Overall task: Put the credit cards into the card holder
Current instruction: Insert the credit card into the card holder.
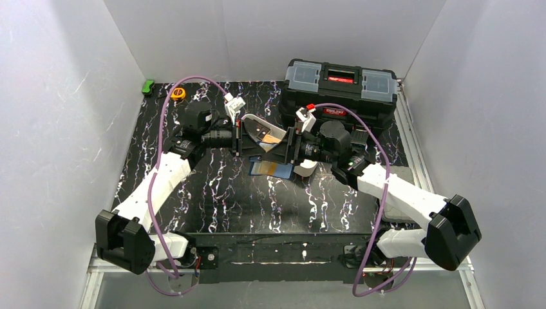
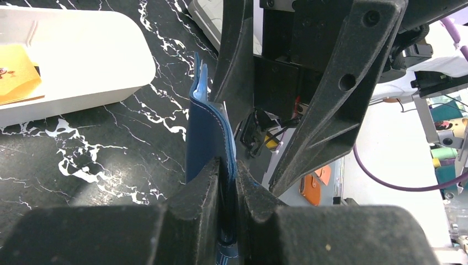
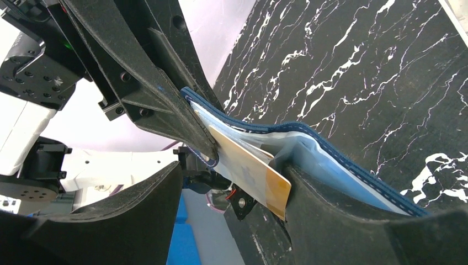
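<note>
The navy card holder point(image 2: 205, 132) stands on edge, and my left gripper point(image 2: 226, 165) is shut on its lower part. In the right wrist view the card holder point(image 3: 331, 160) gapes open, light blue inside. An orange-yellow credit card point(image 3: 251, 171) sticks partly out of its pocket. My right gripper point(image 3: 232, 190) is open around that card, whose corner touches only the right finger point(image 3: 342, 221). From above, both grippers meet over the mat's middle, left gripper point(image 1: 248, 138) facing right gripper point(image 1: 284, 149). No credit cards lie flat on the mat below them.
A long white tray point(image 2: 110, 61) holding another orange-yellow card point(image 2: 16, 72) sits behind the grippers. A big black toolbox point(image 1: 340, 90) stands at the back right. A yellow tape measure point(image 1: 178, 93) and a green object point(image 1: 149, 85) lie at the back left.
</note>
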Robot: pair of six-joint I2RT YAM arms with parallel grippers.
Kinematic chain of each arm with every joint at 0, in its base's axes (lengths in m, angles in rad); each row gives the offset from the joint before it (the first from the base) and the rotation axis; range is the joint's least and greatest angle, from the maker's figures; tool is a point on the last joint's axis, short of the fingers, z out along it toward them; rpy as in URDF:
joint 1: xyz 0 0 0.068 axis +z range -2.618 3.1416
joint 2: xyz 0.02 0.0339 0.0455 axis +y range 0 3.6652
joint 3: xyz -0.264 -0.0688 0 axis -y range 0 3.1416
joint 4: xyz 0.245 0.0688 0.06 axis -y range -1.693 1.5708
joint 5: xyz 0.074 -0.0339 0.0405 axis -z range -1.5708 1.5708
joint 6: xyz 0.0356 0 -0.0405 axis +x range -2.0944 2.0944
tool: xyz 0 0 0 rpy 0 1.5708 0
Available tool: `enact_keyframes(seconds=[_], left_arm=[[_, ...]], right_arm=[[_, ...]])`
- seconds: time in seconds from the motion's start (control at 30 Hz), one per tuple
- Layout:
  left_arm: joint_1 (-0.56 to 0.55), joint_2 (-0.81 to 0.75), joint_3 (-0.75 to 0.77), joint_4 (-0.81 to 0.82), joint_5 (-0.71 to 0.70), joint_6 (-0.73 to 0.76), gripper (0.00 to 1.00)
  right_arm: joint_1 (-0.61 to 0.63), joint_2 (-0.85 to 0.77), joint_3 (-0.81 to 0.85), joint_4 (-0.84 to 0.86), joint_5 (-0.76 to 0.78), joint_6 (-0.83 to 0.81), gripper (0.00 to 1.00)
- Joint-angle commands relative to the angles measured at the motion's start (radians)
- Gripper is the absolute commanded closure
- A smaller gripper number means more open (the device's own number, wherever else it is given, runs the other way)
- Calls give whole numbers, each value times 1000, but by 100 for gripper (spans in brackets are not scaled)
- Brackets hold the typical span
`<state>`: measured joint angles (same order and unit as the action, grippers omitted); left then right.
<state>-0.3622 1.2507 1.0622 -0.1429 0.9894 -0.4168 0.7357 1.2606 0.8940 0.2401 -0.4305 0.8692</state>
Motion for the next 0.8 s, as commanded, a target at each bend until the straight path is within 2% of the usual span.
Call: enact_keyframes(seconds=[0.0,0.23,0.4,0.53,0.77], left_arm=[[-24,-49,32,-3,63,-23,90],[-25,-77,45,-15,-38,51,84],[-24,-57,47,3,-19,39,78],[-25,-56,21,35,32,15,77],[-24,-77,25,-14,-23,90,72]], right_arm=[[7,-21,55,30,98,10,27],[32,11,147,-15,71,11,26],[41,29,193,-58,63,10,25],[42,28,194,-43,58,22,25],[46,35,232,-22,22,41,24]])
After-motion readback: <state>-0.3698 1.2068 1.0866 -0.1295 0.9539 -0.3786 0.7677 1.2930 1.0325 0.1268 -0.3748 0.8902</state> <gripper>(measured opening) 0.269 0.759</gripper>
